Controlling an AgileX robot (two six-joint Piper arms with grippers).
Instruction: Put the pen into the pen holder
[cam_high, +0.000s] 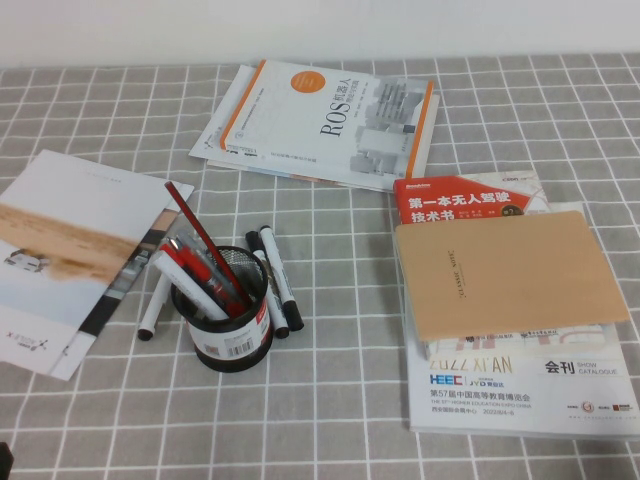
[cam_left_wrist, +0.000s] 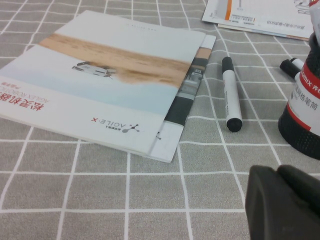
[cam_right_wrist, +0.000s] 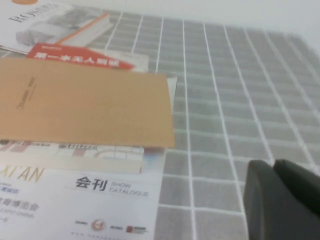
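The right pincer (cam_right_wrist: 272, 167), clenched on nothing, hovers low beside the catalogue stack (cam_right_wrist: 75, 200); the left pincer (cam_left_wrist: 280, 172) (grip unclear) sits near the pen holder (cam_high: 232, 325). A grey checked cloth (cam_high: 340, 400) covers the bench below a white wall (cam_high: 320, 25). The pen (cam_high: 205, 248) leans inside the holder.

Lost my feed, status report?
Left claw and right claw shut, parked low. Pen already standing in pen holder. Nothing blocking.

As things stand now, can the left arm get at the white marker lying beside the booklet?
Probably yes. The left pincer, shut, hangs low just short of the marker, with only bare cloth between them. The booklet and pen holder flank it without covering it. The right pincer is shut, far off.
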